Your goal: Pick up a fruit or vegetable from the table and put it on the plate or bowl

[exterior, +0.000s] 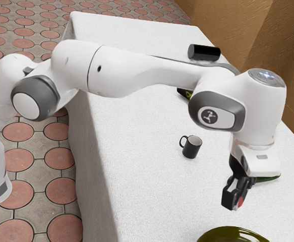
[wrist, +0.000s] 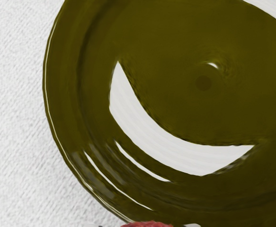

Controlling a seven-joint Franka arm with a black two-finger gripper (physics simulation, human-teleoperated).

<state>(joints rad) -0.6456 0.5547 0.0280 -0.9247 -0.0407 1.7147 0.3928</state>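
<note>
Transport step, seen from the side and from the wrist. The hand [exterior: 236, 195] hangs above the tabletop [exterior: 136, 161] towards the exterior view's right. Its two fingers are drawn close together on a small red fruit [exterior: 243, 201], of which only a sliver shows between them, so the fruit is judged to be lifted clear of the cloth. The olive-green plate [exterior: 228, 235] lies at the near edge, just nearer than the hand and below it. In the wrist view the plate [wrist: 81, 109] spreads out under the camera, and the red fruit [wrist: 147, 223] shows close to the plate's rim. A dark mug [exterior: 190, 146] stands to the exterior view's left of the hand and well apart from it. A dark green object [exterior: 268, 178] lies on the cloth just behind the hand, and a black cylinder [exterior: 204, 52] rests at the far side. The pick appears done and the placing is not. The next move calls for carrying the fruit in over the plate's middle, lowering it close to the surface, and only then parting the fingers so that it does not roll off.
</note>
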